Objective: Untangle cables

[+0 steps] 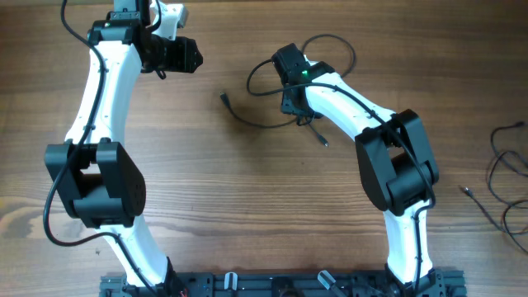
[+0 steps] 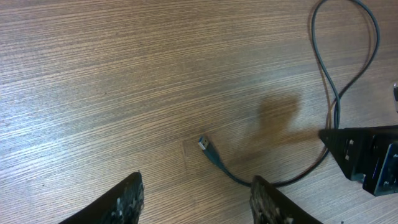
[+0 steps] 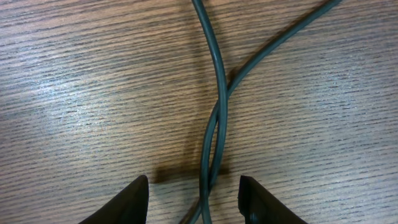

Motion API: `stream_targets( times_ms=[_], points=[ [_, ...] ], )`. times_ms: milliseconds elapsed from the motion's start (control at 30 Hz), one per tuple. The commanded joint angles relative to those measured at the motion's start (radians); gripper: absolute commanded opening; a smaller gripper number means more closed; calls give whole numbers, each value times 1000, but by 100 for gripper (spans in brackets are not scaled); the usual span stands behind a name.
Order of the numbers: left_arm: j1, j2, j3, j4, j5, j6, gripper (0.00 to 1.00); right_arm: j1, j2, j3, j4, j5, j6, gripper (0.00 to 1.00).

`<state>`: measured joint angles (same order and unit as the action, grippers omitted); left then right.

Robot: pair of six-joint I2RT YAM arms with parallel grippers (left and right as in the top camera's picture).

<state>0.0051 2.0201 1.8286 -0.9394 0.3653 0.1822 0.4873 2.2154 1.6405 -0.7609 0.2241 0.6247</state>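
Note:
The cables lie as thin dark loops at the table's far middle, with one plug end trailing left and another trailing toward the front. My right gripper hovers over the loops. In the right wrist view two strands cross and run down between its spread fingers; the right gripper is open and nothing is pinched. My left gripper is at the far left, apart from the cables. It is open and empty, with the plug end just ahead of it.
More thin black cords lie loose at the table's right edge. The right gripper's black body shows at the right of the left wrist view. The arms' bases stand at the front edge.

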Motion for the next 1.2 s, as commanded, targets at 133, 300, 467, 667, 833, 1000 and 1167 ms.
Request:
stream_targets(
  times_ms=[133, 300, 467, 667, 833, 1000, 1167],
  points=[
    [4, -31, 16, -2, 12, 21, 57, -2, 28, -5, 8, -20, 7, 61],
    [5, -31, 16, -1, 12, 21, 57, -2, 29, -5, 10, -23, 7, 59],
    [5, -31, 16, -2, 12, 21, 57, -2, 29, -5, 9, -24, 8, 13],
    [6, -31, 16, -7, 12, 24, 57, -2, 19, 0, 1, -37, 32, 4],
    [11, -31, 16, -9, 12, 23, 57, -23, -111, 51, -35, -8, 2, 4],
    [11, -31, 16, -9, 13, 23, 58, -104, -299, 90, -161, 0, -58, 4],
    [10, -31, 16, -32, 14, 20, 59, -206, -431, 90, -233, 47, -116, 4]
  ],
)
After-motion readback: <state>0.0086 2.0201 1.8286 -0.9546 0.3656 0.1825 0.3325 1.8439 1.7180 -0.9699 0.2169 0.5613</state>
